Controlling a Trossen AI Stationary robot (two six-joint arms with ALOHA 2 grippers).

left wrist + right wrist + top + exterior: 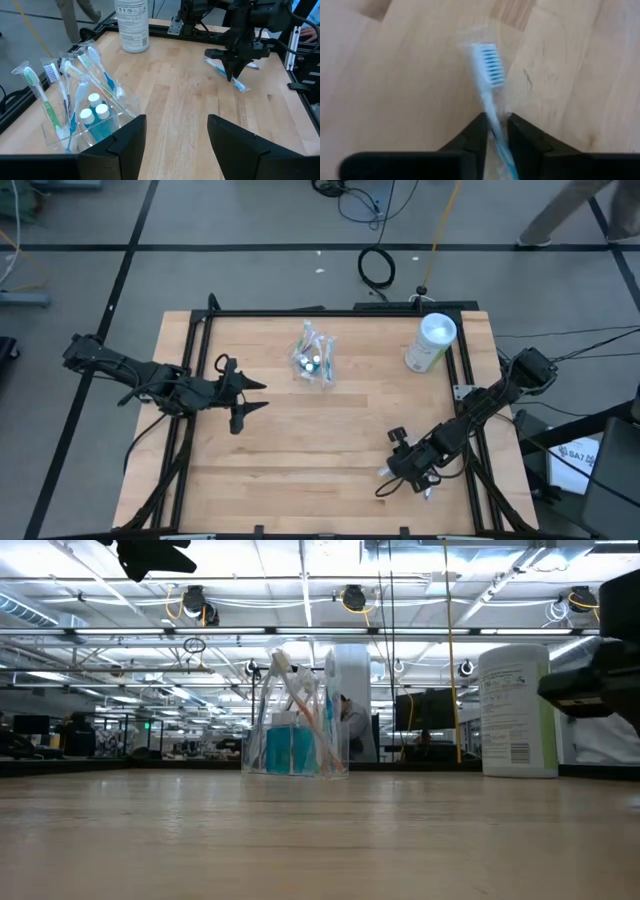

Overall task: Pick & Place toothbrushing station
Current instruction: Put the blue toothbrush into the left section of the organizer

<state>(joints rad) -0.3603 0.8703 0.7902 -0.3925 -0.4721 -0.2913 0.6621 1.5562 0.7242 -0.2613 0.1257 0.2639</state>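
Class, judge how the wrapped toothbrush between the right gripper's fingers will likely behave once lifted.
The toothbrush looks slim, so probably light. Its clear wrapper may be slippery in the right gripper. Gripped along the handle, it might pivot.

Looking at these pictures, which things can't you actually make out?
- Handle of the wrapped blue-and-white toothbrush: right wrist view, hidden between the right gripper fingers.
- Toothbrush count in the clear plastic cup: high view, too small.
- Label text on the white cylindrical canister: low view, too small.
- Left gripper: finger bases cut off by the left wrist view's edge.

arms [150, 380]: black, jointed | fingers [125, 145]: dark, flat, wedge-shaped | cables: black
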